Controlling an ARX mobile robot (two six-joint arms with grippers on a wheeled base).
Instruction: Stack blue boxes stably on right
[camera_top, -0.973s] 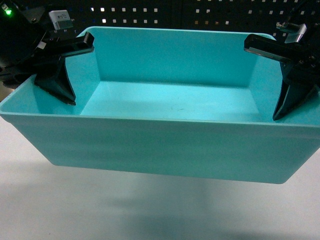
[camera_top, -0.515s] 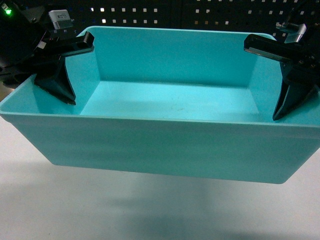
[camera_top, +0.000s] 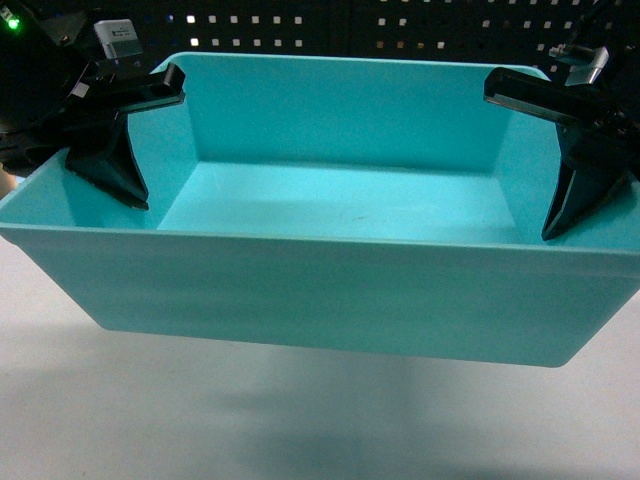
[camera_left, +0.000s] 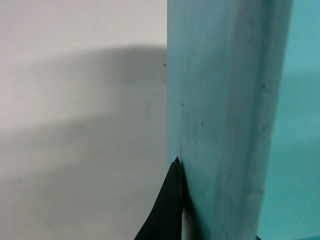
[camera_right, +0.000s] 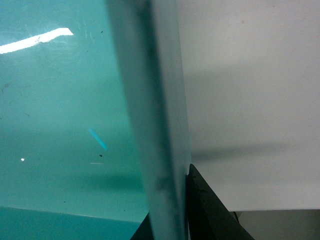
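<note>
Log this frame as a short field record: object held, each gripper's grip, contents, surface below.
object: blue box, one turquoise tub, lifted clear of the white table, its shadow beneath
left gripper: clamped on the tub's left end wall, one finger inside, one outside
right gripper: clamped on the right end wall, outer finger against it
contents: empty
tilt: roughly level
backdrop: dark pegboard
</note>
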